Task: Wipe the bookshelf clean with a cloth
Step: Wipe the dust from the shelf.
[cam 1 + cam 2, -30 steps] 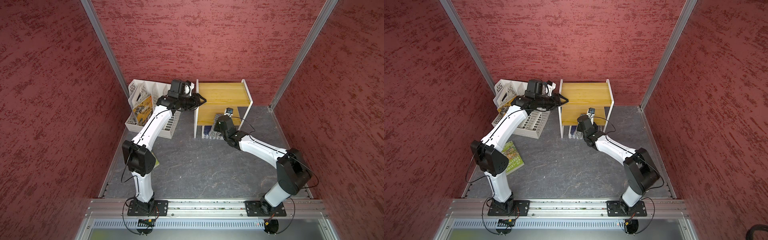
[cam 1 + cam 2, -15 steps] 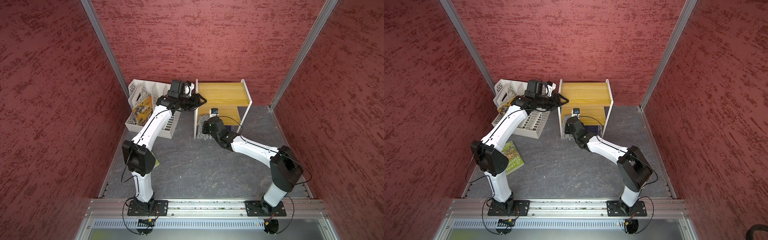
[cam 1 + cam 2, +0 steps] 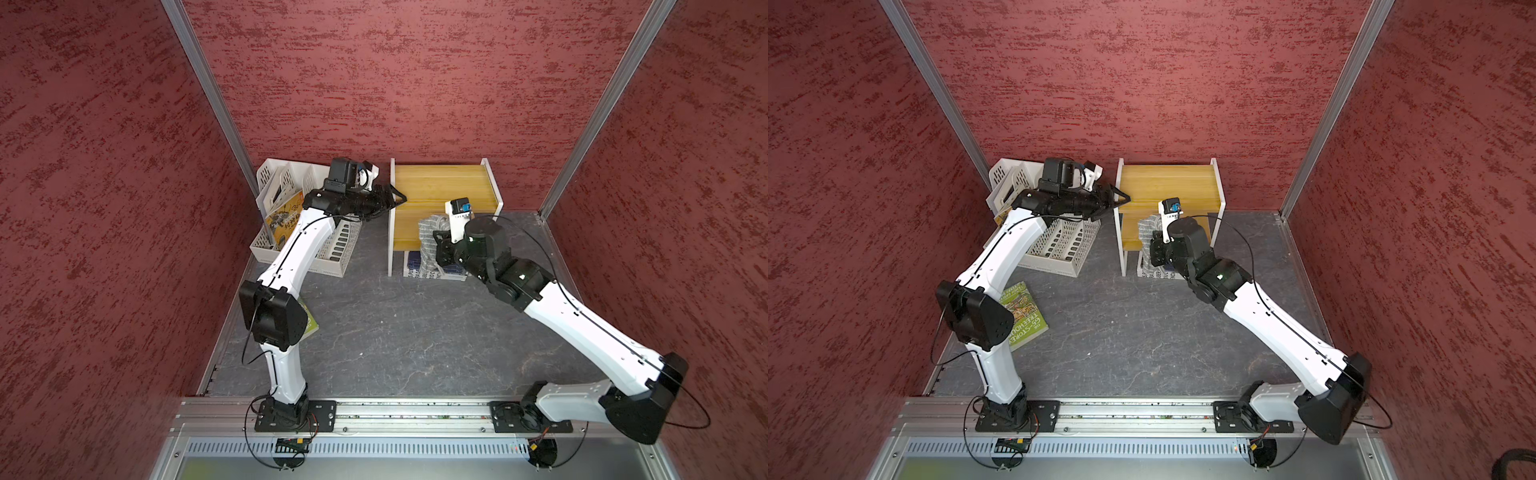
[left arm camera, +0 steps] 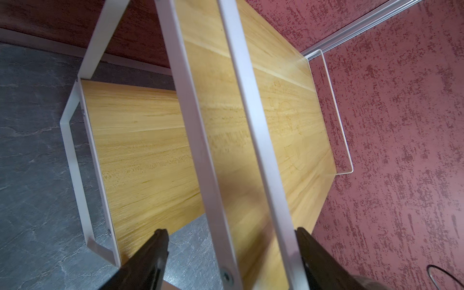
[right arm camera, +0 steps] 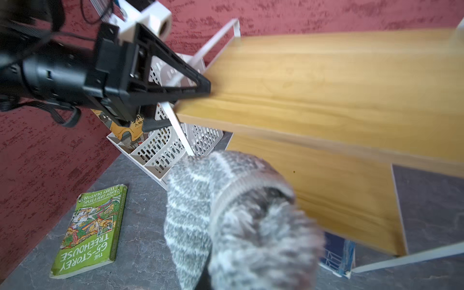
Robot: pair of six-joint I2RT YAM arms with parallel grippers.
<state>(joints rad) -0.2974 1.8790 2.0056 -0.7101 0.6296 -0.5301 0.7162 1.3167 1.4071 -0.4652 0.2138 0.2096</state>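
Cloth (image 3: 430, 232) at bookshelf (image 3: 440, 183) front edge, left fingers (image 4: 148, 261) astride side panel (image 4: 195, 125)

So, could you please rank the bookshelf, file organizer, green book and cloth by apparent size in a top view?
Largest, alike: bookshelf and file organizer, the organizer partly hidden.
Then: green book.
Smallest: cloth, partly hidden.

Dk grey stone-look table (image 3: 415, 332) carries: bookshelf (image 3: 440, 183) at back wall, white file rack (image 3: 332, 257) just beside it, green book (image 3: 1021, 316) flat nr left edge, blue book (image 3: 413, 266) under lower shelf board.
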